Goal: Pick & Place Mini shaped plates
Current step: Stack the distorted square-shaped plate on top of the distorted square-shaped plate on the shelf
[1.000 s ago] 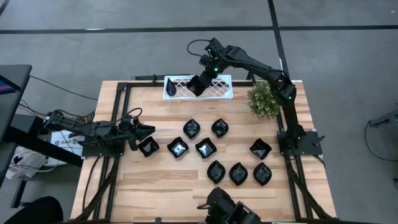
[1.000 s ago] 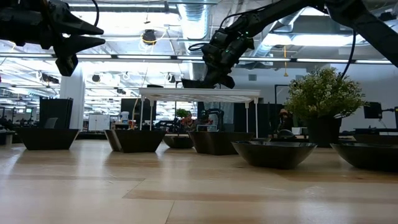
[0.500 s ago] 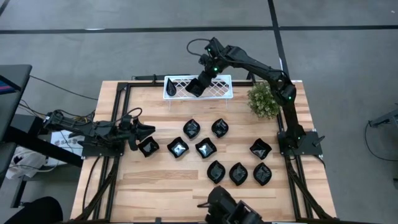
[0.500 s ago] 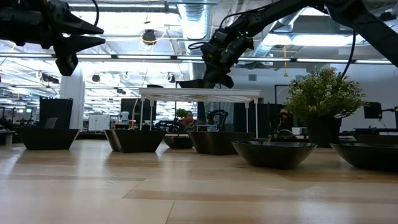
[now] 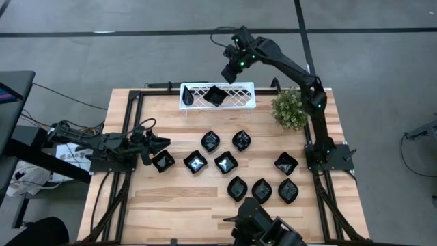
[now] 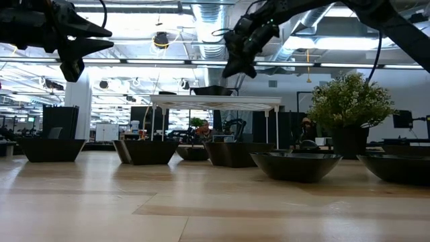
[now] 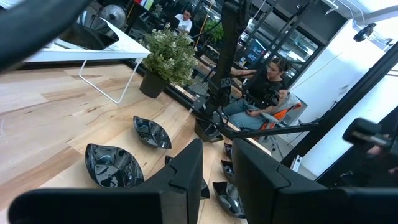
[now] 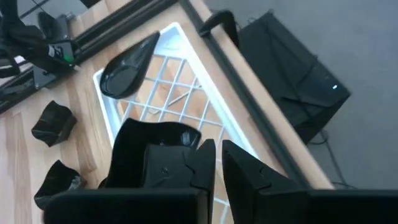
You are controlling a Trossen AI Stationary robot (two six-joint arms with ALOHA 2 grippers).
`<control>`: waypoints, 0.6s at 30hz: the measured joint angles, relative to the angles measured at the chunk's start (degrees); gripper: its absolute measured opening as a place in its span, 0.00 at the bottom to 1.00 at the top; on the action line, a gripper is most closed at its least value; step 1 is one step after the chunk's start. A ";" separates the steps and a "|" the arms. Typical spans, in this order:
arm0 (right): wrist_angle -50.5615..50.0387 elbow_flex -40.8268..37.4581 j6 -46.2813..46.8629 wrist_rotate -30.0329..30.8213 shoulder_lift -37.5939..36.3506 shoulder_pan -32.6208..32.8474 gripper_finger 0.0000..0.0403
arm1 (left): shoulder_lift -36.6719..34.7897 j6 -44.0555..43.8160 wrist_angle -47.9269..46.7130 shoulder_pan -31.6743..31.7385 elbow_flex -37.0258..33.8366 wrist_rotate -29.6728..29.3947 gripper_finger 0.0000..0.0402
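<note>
Teardrop plate point(image 8: 127, 65) (diagonal) on tray point(image 8: 205, 127)

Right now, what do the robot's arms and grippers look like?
Both arms are dark, jointed and slim, with thin black cables looping along them. The right arm shows small green lights near its wrist. Each gripper, left and right, ends in two flat, angular black fingers.

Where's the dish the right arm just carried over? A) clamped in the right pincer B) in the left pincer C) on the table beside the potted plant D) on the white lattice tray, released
D: the square black dish lies on the white lattice tray, and the right pincer hangs above it, empty.
</note>
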 joint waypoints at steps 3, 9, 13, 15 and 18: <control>-5.15 3.16 -2.11 0.00 -0.02 -0.13 0.04 | 0.00 0.00 0.00 0.00 0.00 0.00 0.22; -15.74 5.92 -4.28 -0.35 -0.77 0.09 0.01 | 0.00 0.20 -0.03 0.00 0.00 0.00 0.22; -25.55 5.84 -7.37 -0.22 -1.81 0.47 0.00 | 0.00 0.22 -0.05 -0.02 0.00 0.00 0.22; -29.65 5.85 -8.44 -0.32 -2.15 1.04 0.01 | 0.00 0.22 -0.07 -0.02 0.00 0.00 0.22; -31.56 5.72 -8.25 -0.38 -2.41 2.26 0.01 | 0.00 0.22 -0.07 0.00 0.00 0.00 0.22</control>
